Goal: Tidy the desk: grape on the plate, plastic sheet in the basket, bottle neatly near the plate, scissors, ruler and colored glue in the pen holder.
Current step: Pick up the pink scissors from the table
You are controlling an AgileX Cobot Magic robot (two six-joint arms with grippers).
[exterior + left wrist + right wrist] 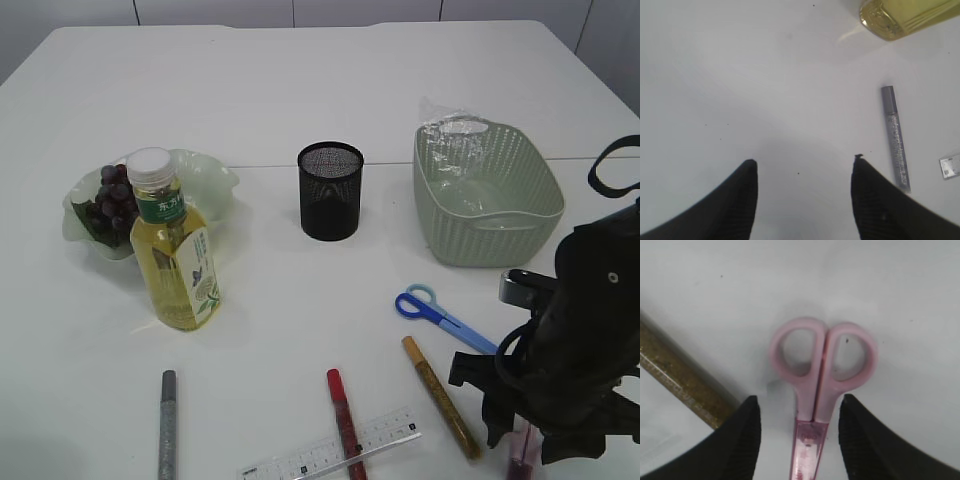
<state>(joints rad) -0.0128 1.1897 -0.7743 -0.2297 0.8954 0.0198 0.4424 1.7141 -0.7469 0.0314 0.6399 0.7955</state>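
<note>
- Down at the lower right of the exterior frame, the right arm [575, 340] bends over the table edge, and only a pink sliver of the pink scissors [521, 452] shows beneath it.
- Seen from the right wrist, the right gripper [799, 432] stands released, its two dark fingers [742, 440] spread to either side of the pink scissors [817, 390]; the handle loops lie just beyond the fingertips toward the top of the frame, the blade sheath runs down between them, and whether the pads touch the plastic cannot be told.
- A gold glue pen [682, 385] crosses the left of that frame, close beside the left-hand finger.
- Over in the left wrist view, the left gripper [804, 165] is likewise released above bare table, grasping nothing; a silver glue pen [896, 137] lies to the right of its fingertips, and the bottle [905, 15] sits at the upper right.
- Across the exterior frame, grapes [112, 200] rest on the plate [205, 175] at the left, with the bottle [175, 250] upright just in front.
- Centre frame holds the black mesh pen holder [330, 190]; the basket [485, 195] to its right carries the plastic sheet [450, 130] at its far rim.
- Blue scissors [440, 315], the gold glue pen [440, 395], a red glue pen [345, 420] and the ruler [330, 455] lie along the bottom.
</note>
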